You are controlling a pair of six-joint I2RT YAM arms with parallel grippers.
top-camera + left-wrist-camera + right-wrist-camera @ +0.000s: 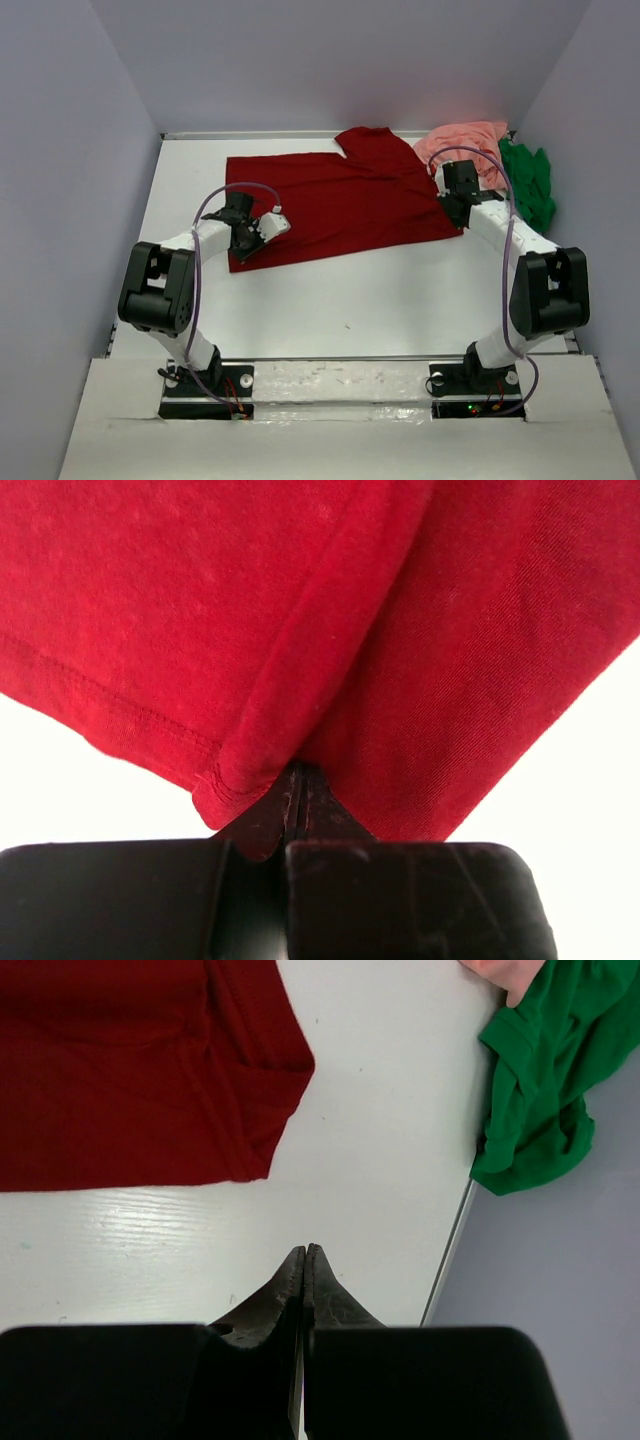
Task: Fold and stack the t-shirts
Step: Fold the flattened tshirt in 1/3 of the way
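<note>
Top external: white, smooth counter (pixel 380 300) walled in by pale panels. The dark red t-shirt (pixel 340 205) is spread mostly flat across the back middle, with its collar and one sleeve bunched toward the back right. The salmon pink t-shirt (pixel 465 140) is crumpled in the back right corner, and the bright green t-shirt (pixel 528 180) is heaped just beside it against the right wall. The left pincer (pixel 245 240) is set on the near-left edge of the red cloth. The right pincer (pixel 452 205) is placed by the red shirt's near-right corner.

Left wrist: the frame is filled by the dark red t-shirt (pixel 200 600), a fine-knit jersey with a stitched hem. A rolled fold of hem is drawn down to the black fingertips. The left pincer (pixel 298 780) is closed, and red cloth is pinched at its tips. White counter (pixel 60 780) is seen on both sides below the cloth.

Right wrist: the right pincer (pixel 304 1255) is fully closed, its tapered black tips pressed together with nothing held, over bare counter (pixel 380 1140). The dark red t-shirt (pixel 130 1070) lies at upper left with creased folds near its corner, apart from the tips. The green t-shirt (pixel 545 1080) is bunched at upper right, overhanging the counter's edge. A sliver of salmon pink t-shirt (pixel 500 972) is seen at the top, touching the green.
</note>
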